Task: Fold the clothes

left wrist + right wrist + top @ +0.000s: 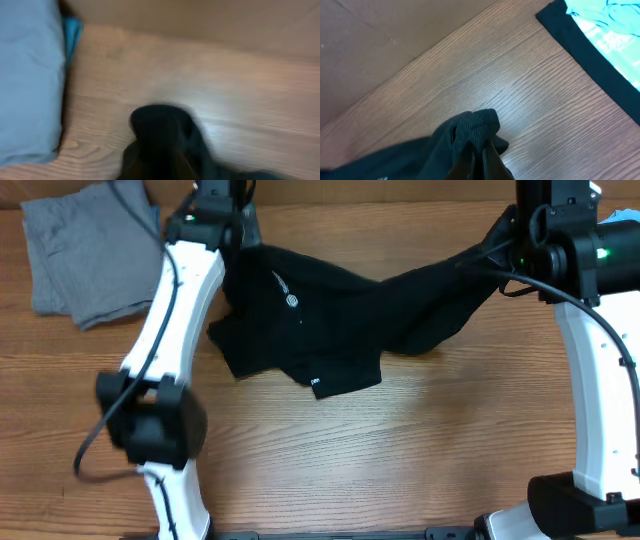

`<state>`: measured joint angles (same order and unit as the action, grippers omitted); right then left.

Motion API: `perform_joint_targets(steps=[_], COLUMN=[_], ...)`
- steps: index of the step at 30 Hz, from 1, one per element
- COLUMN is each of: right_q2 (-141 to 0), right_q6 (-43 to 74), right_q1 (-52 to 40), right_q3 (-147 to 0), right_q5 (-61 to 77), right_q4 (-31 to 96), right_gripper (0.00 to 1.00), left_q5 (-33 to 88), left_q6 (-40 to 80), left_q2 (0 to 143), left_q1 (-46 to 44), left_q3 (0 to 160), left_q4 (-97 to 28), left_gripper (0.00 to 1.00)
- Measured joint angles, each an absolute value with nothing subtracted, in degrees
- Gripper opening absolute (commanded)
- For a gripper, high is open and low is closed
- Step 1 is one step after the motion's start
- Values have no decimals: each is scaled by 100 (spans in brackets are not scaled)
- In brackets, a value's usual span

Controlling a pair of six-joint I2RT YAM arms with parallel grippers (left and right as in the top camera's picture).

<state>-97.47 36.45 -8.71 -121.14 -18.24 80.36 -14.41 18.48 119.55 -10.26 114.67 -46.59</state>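
Along the counter's (400,450) far edge, our left fingers (165,167) open while our right fingers (479,161) pinch the black T-shirt (330,320) to spread it.

This is looking like a robotics lab bench: two white-and-black arms (180,300) (600,400) are rising from a wood-grain table (400,450), cables (86,452) are trailing, a green light (603,253) is glowing behind the right claw (477,150), and a brown board (385,30) is standing beyond it.
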Motion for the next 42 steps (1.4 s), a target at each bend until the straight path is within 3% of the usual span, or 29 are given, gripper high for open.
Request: perform_joint_targets(steps=[1, 2, 5, 8, 12, 14, 16, 18, 19, 20, 21, 25, 33, 42], right_q2=[-9760, -9802, -9942, -10127, -10344, -10394, -10409, -10409, -10409, -10409, -10412, -10412, -10412, -10412], right_q6=[3649, 3664, 3693, 3715, 3732, 3734, 3734, 3741, 3743, 3750, 3750, 3750, 3752, 3750], right_q1=[-871, -871, -871, -871, -871, -871, -871, -867, -862, -851, -832, -637, -228, -228], right_q3=[-12088, -12029, -11878, -11773, -11760, -11749, -11749, -11749, -11749, -11749, -11749, -11749, -11749, -11747], right_q5=[-1822, -1824, -1824, -1826, -1826, -1828, -1826, -1844, -1839, -1841, -1839, -1839, -1662, -1584], right_q4=[8023, 8016, 7885, 7703, 7581, 7546, 7500, 7422, 7378, 7343, 7312, 7299, 7376, 7376], right_gripper=[4, 4, 4, 4, 4, 4, 10, 10, 10, 10, 10, 7, 6, 6], left_q5=[-1424, -1409, -1221, -1127, -908, -635, -303, 10, 156, 228, 316, 718, 1284, 1426], left_q6=[1822, 1855, 1798, 1782, 1780, 1750, 1658, 1590, 1555, 1485, 1472, 1260, 1140, 1431], left_q2=[12171, 12256, 12580, 12532, 12280, 12068, 11804, 11533, 11406, 11338, 11273, 11236, 11238, 11233], left_q1=[-956, -921, -628, -438, -373, -414, -493, -639, -749, -840, -972, -1476, -1953, -2740], left_q3=[11465, 11465, 11448, 11448, 11448, 11448, 11448, 11450, 11454, 11459, 11465, 11469, 11286, 9292], left_q4=[-4705, -4733, -5065, -5242, -5640, -5922, -6211, -6442, -6576, -6650, -6744, -7041, -8012, -6825], left_gripper=[53, 57, 64, 64, 59, 33, 31, 45, 88, 100, 100, 70, 69, 57])
